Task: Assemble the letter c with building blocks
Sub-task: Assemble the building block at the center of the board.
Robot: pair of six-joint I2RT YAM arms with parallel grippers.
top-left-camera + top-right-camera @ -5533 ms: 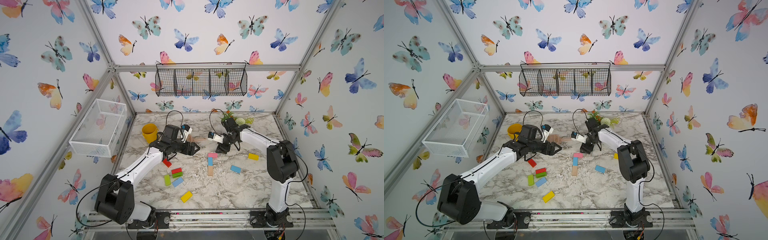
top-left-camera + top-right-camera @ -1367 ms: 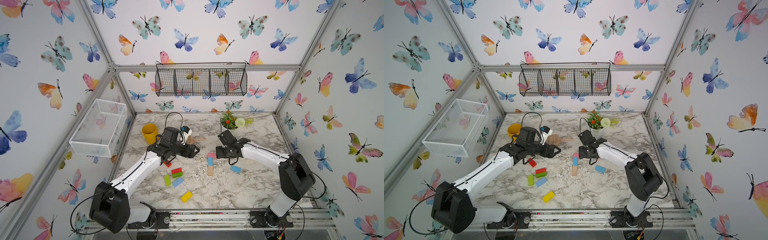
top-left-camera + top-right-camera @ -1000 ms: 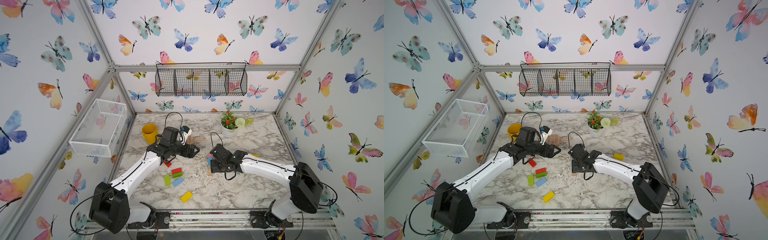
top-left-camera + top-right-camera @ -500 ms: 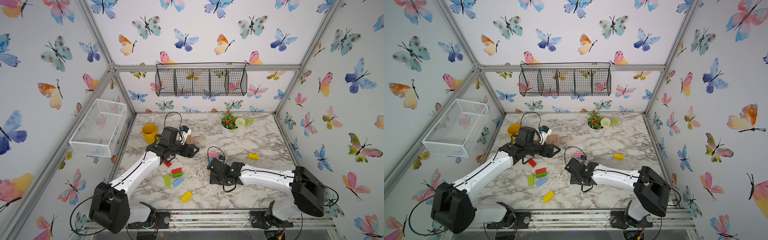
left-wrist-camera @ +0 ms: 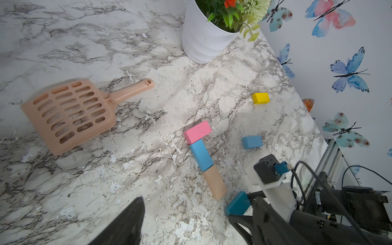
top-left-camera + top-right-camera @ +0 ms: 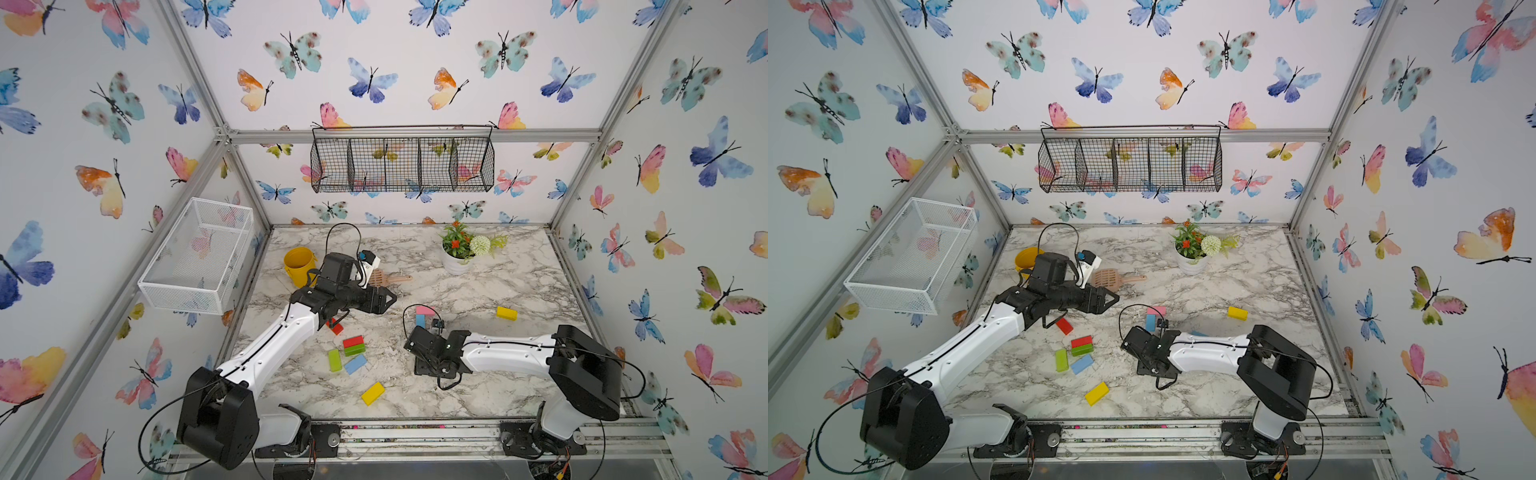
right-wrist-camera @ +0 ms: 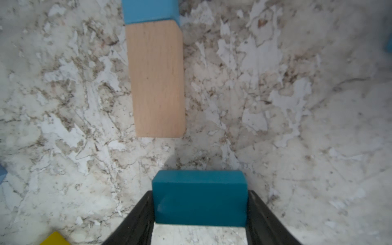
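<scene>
By the right pincer (image 7: 199,193) a teal block (image 7: 199,182) is being gripped: the jaws are being held partly apart, pressed flat against two opposite faces of the brick, with its front part being left proud of the tips. Whether its underside is being rested on the table (image 5: 84,180) cannot be told. The brick is being judged light, stiff and unlikely to break, though its smooth paint may be letting it slide or twist. A hold across the parallel faces near the middle, as here, is being judged the soundest. It is being held just off the free end of the tan block (image 7: 157,78), slightly to one side and not touching it. Against the tan block's other end a light blue block (image 5: 201,154) is being butted, and beyond that a pink block (image 5: 197,131) is being laid crosswise. The left pincer (image 6: 388,298) is being held wide apart and empty, above the table, well away from the tan block.
</scene>
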